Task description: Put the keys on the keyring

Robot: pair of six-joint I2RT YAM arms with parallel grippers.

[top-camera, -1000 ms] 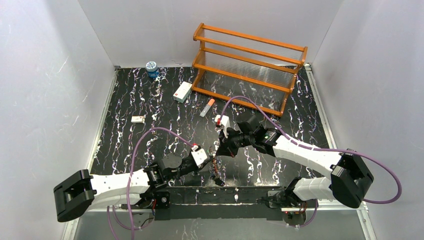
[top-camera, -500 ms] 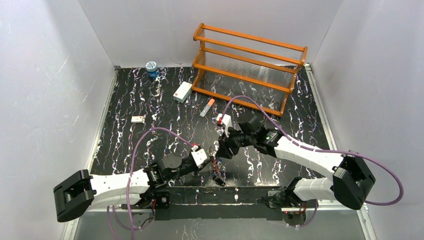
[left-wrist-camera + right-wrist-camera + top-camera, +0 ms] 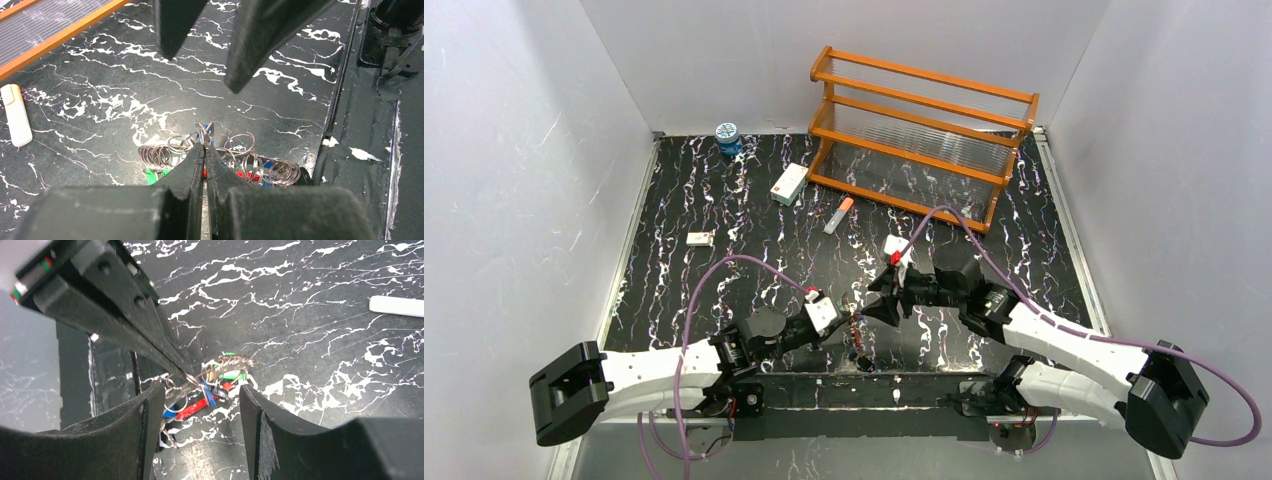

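My left gripper is shut on the keyring, a thin wire with a red part showing just past the fingertips. Several small metal rings hang along it. The keys show as a green head and blue heads under the rings, just above the table. In the top view the bunch hangs at the left gripper. My right gripper is open, nothing between its fingers, just short of the keys' green head and blue head. It stands right of the bunch.
An orange rack stands at the back. An orange-and-white tube, a white box, a blue jar and a small white piece lie on the black marbled table. The dark base rail runs close in front of the bunch.
My right gripper has opened, let go of the bunch and drawn back to the right. The left gripper has kept its hold in the same place.
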